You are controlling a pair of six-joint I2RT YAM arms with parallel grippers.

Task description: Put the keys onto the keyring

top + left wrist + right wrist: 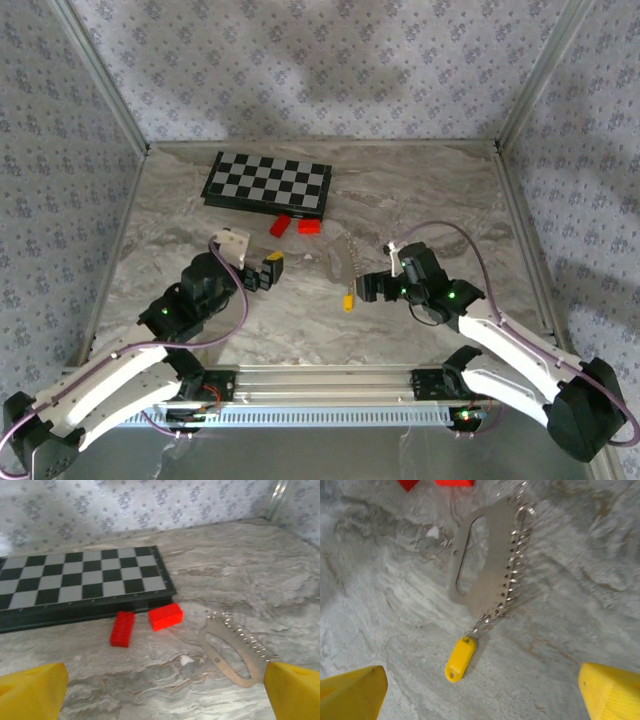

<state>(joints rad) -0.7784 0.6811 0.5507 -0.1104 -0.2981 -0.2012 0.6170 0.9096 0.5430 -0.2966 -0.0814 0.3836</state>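
Keyring [492, 565] lies flat on the table [580, 580], on the near side of the chessboard [267, 185]. It's off the board's right-hand corner, just past the two red blocks [122, 628] beside the board's near edge. Key [460, 659], w/ yellow head, sits at the keyring end farthest from the chessboard, touching the last small ring. Looks hooked on, but can't confirm.

Right gripper [480, 685] hovers over that end, on the side away from the chessboard, jaws wide apart, nothing btwn them. Left gripper [164, 680] is also spread wide and empty, facing the board.

Handling, my read: keyring is thin, flat, stiff, prob light. It lies flush, so hard to get a finger under, and it's smooth, so may skid if nudged. Loose rings along one edge will flop and snag. Best hold: pinch across the plain bar by the long slot, away from the rings. Key is tiny, light, prob slick plastic; take it by the yellow head across its flat faces, leaving the ring end free.
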